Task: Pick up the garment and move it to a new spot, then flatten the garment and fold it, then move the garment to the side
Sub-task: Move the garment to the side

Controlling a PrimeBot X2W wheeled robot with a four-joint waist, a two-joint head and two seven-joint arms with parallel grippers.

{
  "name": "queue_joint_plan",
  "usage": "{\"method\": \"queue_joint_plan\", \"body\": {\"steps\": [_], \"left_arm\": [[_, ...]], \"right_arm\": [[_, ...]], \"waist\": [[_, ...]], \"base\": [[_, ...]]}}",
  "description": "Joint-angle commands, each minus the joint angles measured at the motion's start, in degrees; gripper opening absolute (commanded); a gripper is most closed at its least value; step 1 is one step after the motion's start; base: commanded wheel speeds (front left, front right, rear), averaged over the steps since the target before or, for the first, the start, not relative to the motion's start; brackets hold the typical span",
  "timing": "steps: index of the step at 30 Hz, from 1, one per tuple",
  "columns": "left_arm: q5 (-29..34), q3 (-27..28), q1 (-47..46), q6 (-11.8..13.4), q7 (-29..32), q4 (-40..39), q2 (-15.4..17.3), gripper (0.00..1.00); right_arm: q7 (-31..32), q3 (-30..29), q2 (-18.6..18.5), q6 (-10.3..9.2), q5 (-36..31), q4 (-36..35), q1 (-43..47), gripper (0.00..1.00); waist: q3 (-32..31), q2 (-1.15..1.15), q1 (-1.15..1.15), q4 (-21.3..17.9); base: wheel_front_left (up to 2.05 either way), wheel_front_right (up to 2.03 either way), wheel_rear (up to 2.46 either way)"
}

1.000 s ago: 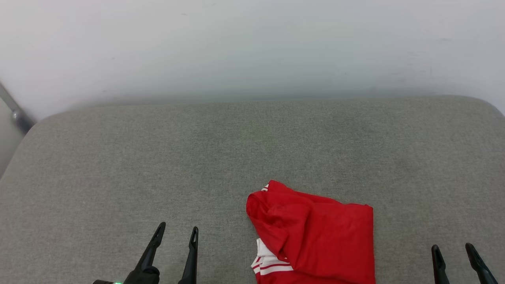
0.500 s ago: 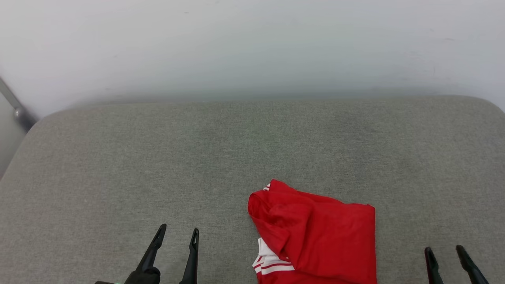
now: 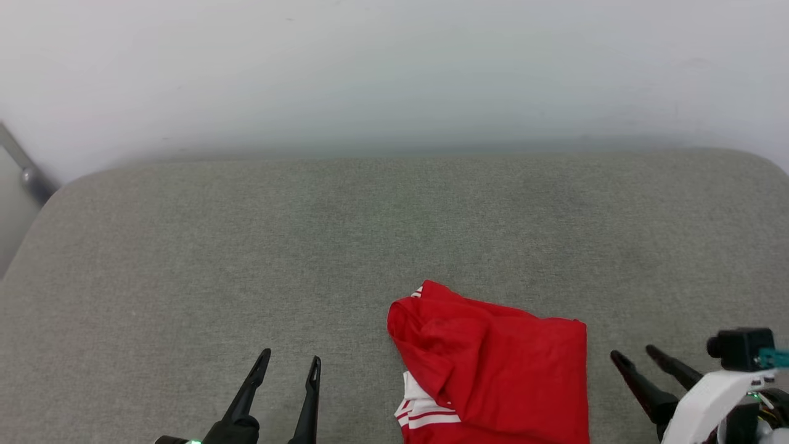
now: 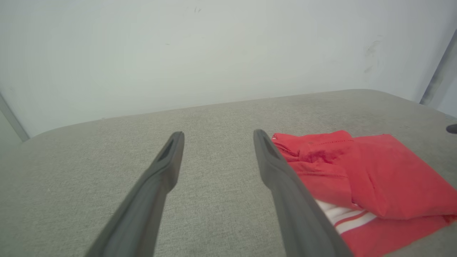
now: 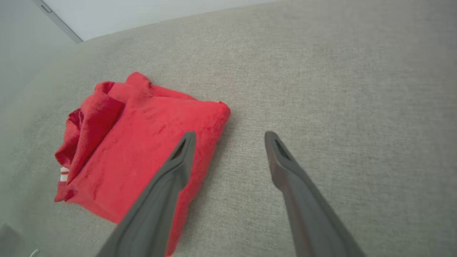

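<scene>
Left gripper (image 3: 290,356) wide, empty; right gripper (image 3: 632,351) wide, empty, just beside folded garment (image 3: 499,364), not touching.

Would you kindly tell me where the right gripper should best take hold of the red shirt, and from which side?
Probably the far right corner of the garment, coming in from its right side with the open right gripper. That edge lies flat and free on the cushion nearest it; the left side is bunched.
</scene>
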Motion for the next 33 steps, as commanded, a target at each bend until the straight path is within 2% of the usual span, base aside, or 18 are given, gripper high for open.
{"method": "queue_joint_plan", "body": {"steps": [1, 7, 11, 17, 23, 33], "left_arm": [[0.2, 0.1, -0.1, -0.1, -0.1, 0.1, 0.0, 1.00], [0.0, -0.4, 0.3, -0.2, -0.1, 0.5, 0.0, 1.00], [-0.2, -0.6, 0.3, -0.2, -0.1, 0.7, 0.0, 1.00], [-0.2, -1.2, 0.1, -0.3, -0.1, 0.9, 0.0, 1.00], [-0.3, -2.5, -0.9, -0.3, -0.1, 1.4, 0.0, 1.00], [-0.3, -3.4, -1.7, -0.4, -0.1, 2.1, 0.0, 1.00]], "right_arm": [[2.5, 1.8, -1.1, -0.03, 2.3, 0.4, -1.5, 1.00], [14.3, 5.5, -3.5, -0.03, 11.5, 2.5, -6.1, 1.00], [19.6, 6.5, -2.7, -0.03, 15.6, 3.1, -7.6, 1.00], [23.2, 7.2, -1.1, -0.03, 17.6, 5.5, -8.7, 1.00], [24.2, 8.3, 0.9, -0.03, 18.4, 8.3, -10.0, 1.00], [27.7, 10.0, 3.7, -0.05, 20.3, 15.9, -13.4, 1.00]], "waist": [[0.0, 0.00, 0.00, 0.2], [0.3, 0.00, 0.00, 1.0], [0.4, 0.00, 0.00, 1.4], [0.7, 0.00, 0.00, 1.9], [1.3, 0.00, 0.00, 2.8], [2.1, 0.00, 0.00, 4.2]], "base": [[0.00, 0.00, 0.00], [0.00, 0.00, 0.00], [0.00, 0.00, 0.00], [0.00, 0.00, 0.00], [0.00, 0.00, 0.00], [0.00, 0.00, 0.00]]}}
